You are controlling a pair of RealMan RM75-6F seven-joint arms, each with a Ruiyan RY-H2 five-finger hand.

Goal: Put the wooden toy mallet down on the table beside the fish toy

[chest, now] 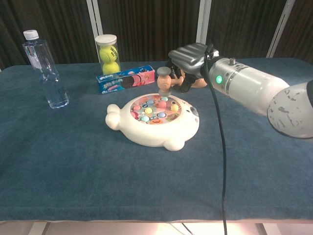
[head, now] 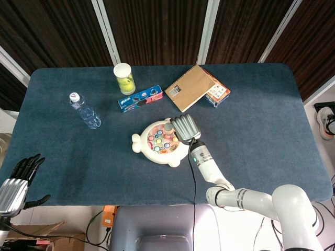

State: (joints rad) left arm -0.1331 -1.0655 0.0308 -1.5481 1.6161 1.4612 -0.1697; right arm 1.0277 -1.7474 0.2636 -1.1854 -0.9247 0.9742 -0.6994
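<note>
Now | my right hand (chest: 188, 61) grips the mallet (chest: 164, 81), fingers wrapped, over the fish toy (chest: 154, 122) | I'd swing clear, lower flat onto table (chest: 73, 161) beside it, then release | left hand (head: 18, 175) empty, fingers apart

Blue-cloth table (head: 261, 130) carries fish toy (head: 157, 144), bottle (head: 85, 111), ball tube (head: 124, 78), cookie box (head: 140, 98), notebook (head: 191, 88).

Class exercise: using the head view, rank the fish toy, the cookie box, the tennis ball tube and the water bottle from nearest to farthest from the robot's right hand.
From the right hand:
1. Fish toy, directly under and left of the hand.
2. Cookie box, up and to the left.
3. Tennis ball tube, beyond the box, towards the back edge.
4. Water bottle, far left.
</note>
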